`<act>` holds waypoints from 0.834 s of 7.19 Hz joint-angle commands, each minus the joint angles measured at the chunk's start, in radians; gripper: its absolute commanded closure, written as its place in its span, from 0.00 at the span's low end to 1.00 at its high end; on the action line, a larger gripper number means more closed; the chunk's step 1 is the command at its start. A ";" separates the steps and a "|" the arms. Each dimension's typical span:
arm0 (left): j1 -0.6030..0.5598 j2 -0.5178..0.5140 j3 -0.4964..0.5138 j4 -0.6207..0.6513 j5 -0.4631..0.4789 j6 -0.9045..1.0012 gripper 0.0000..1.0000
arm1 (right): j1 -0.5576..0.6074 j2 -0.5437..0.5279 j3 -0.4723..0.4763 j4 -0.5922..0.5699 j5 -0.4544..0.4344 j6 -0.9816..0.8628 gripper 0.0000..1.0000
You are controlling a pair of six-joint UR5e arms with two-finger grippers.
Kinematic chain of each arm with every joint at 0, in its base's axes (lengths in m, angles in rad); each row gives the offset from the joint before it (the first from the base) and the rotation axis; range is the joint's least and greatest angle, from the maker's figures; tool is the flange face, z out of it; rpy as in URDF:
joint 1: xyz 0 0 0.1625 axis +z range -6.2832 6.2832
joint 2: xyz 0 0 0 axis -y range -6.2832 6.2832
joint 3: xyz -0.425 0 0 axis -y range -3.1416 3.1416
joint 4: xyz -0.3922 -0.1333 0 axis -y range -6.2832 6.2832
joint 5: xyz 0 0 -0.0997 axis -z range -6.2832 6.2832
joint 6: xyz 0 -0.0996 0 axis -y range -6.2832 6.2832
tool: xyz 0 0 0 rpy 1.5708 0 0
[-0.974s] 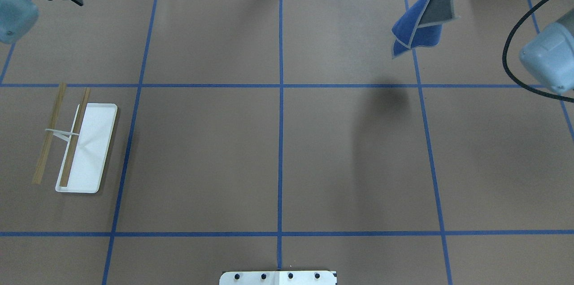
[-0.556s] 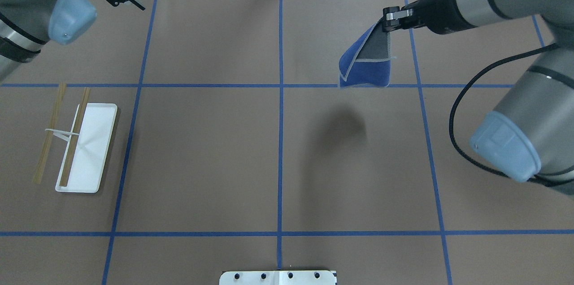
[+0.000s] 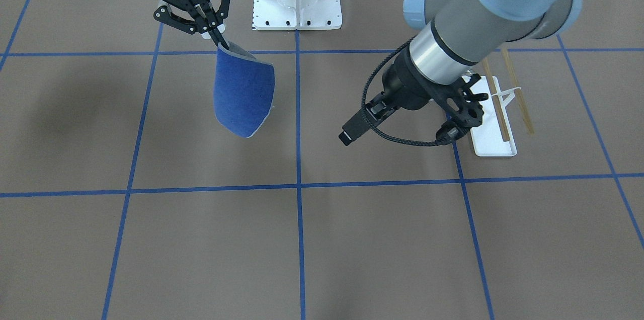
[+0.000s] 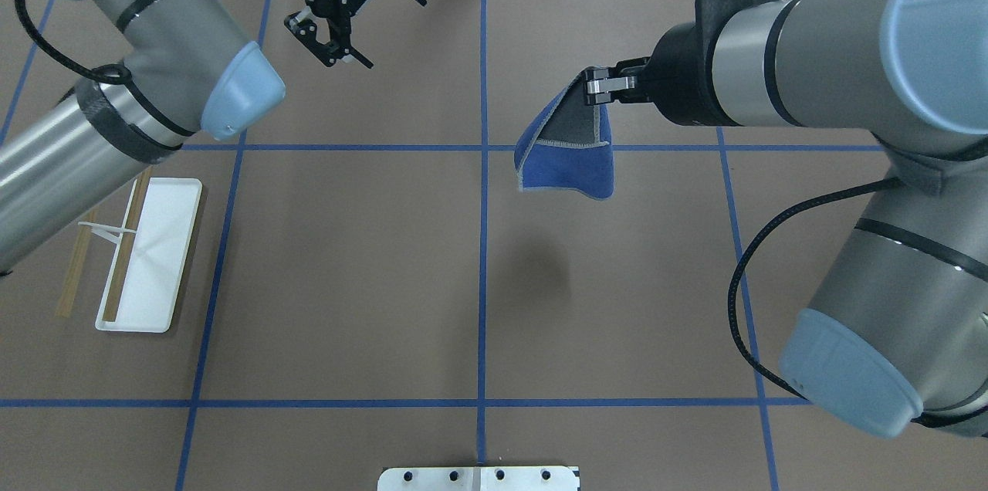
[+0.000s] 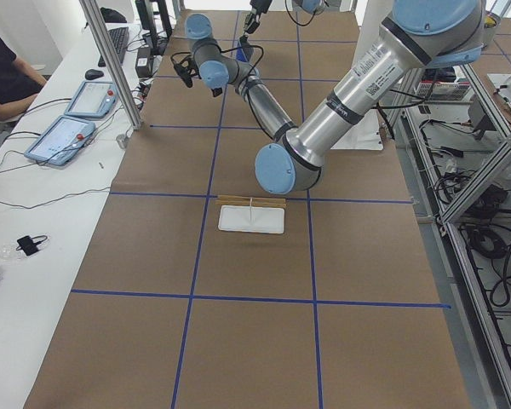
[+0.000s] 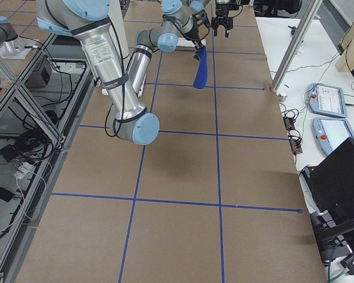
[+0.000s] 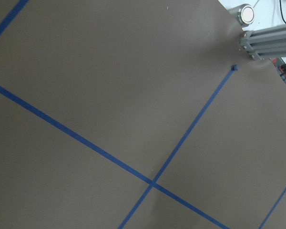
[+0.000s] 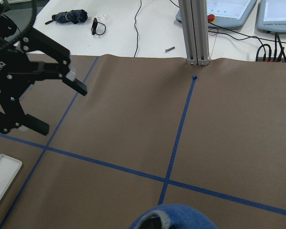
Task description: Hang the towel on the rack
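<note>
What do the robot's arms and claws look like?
The left arm and right arm are fat silver-grey tubes with pale blue caps and looping black cables. The left gripper and right gripper are black two-finger claws; the right one says ROBOTIQ in white.

Overhead, the left arm [image 4: 139, 113] crosses the rack [image 4: 158, 267] at the bench's [image 4: 347, 282] 9 o'clock side and hides the far ends of its two wooden rods. The right claw [image 4: 592, 86] is mostly buried behind its own wrist; only its tips show. The white pedestal [image 4: 478, 478] at 6 o'clock is cut by the bottom edge. From across the bench, the left arm's wrist covers part of the rack's tray. In the right wrist view, only a sliver of the towel [image 8: 174, 217] shows at 6 o'clock, the left claw [image 8: 61, 109] is cropped at 9 o'clock, and one tray corner shows at 8 o'clock.
</note>
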 commanded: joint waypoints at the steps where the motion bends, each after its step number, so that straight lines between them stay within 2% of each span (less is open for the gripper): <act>1: 0.075 -0.033 -0.001 -0.019 0.014 -0.050 0.02 | -0.006 0.015 0.004 0.008 -0.011 0.001 1.00; 6: 0.166 -0.041 0.023 -0.114 0.051 -0.056 0.02 | -0.006 0.043 0.004 0.040 -0.011 0.001 1.00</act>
